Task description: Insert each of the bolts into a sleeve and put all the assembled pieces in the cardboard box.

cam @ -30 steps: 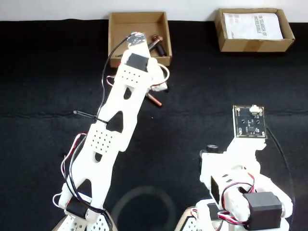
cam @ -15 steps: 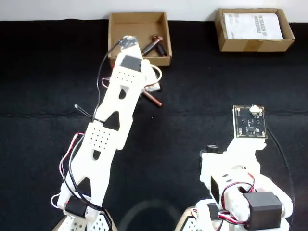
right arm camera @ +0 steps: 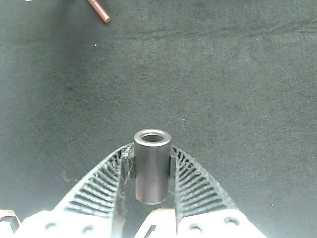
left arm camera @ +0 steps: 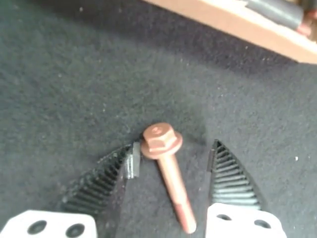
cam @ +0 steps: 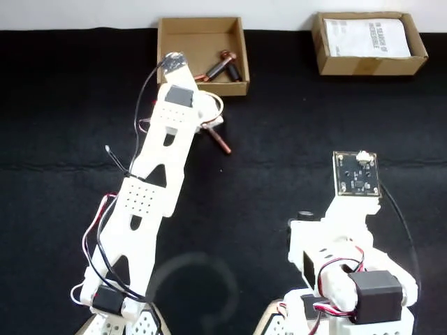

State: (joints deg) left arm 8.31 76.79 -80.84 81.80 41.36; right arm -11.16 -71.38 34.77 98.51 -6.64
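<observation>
Two grippers share the job: my left gripper [left arm camera: 174, 156] hangs spread around the bolt [left arm camera: 168, 183] lying on the mat [left arm camera: 74, 74] beside the cardboard box [cam: 162, 49], ready to pinch it, while my right gripper [right arm camera: 152, 163] clamps the sleeve [right arm camera: 151, 176], open end outward, to receive it.

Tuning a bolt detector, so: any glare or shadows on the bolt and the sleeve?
Left wrist view: bolt evenly lit, mild sheen on its head, soft shadow beside it. Right wrist view: sleeve rim catches a bright highlight, its side darker.

White perforated arms [cam: 150, 202], black servos [cam: 377, 296], red, white and black cables [cam: 96, 227].
</observation>
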